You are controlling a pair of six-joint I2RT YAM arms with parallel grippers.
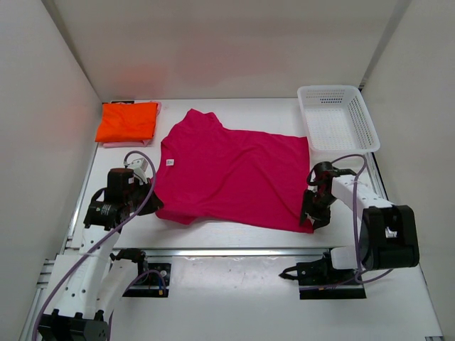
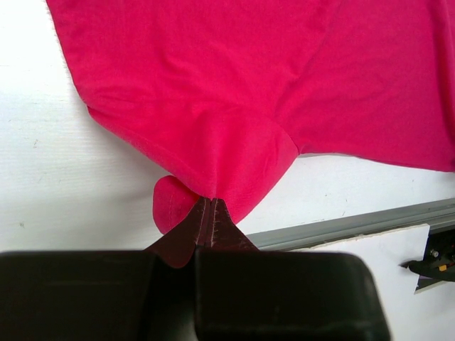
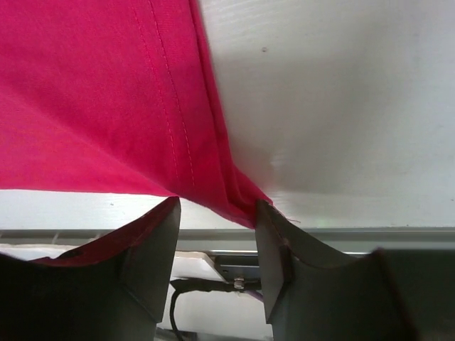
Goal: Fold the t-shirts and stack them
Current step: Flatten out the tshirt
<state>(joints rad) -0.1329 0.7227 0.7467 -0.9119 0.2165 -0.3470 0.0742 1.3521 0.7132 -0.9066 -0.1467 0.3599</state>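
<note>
**Fold station: one shirt spread, two already stacked**

1. Far left corner: the orange t-shirt [image 1: 126,121], folded to a neat rectangle. It lies on top of the pink t-shirt [image 1: 112,145], which shows only as a pale edge beneath it. The pile is only just clear of the magenta t-shirt, probably so it stays out of the way until the last shirt is ready to join it.

2. Left gripper [image 2: 211,206]: jaws pressed together on a bunched near-left piece of the magenta t-shirt, apparently the sleeve. The fabric peaks up into the fingertips, so the cloth is pinched and lifted a little off the table [image 1: 234,238].

3. Centre: the magenta t-shirt [image 1: 227,174], the largest of the three. It is spread flat and unfolded, collar toward the left and hem toward the right. Laying it lengthwise puts one near corner within reach of each arm.

4. Right gripper [image 3: 217,213]: fingers apart, straddling the stitched near-right hem corner. The cloth touches the right finger but is not clamped. By judgement this grip is not yet made, and both corners must be held before the near edge can be carried over for the first fold.

5. Far right: a white mesh basket [image 1: 338,117], just beyond the hem, with nothing visible inside.
</note>
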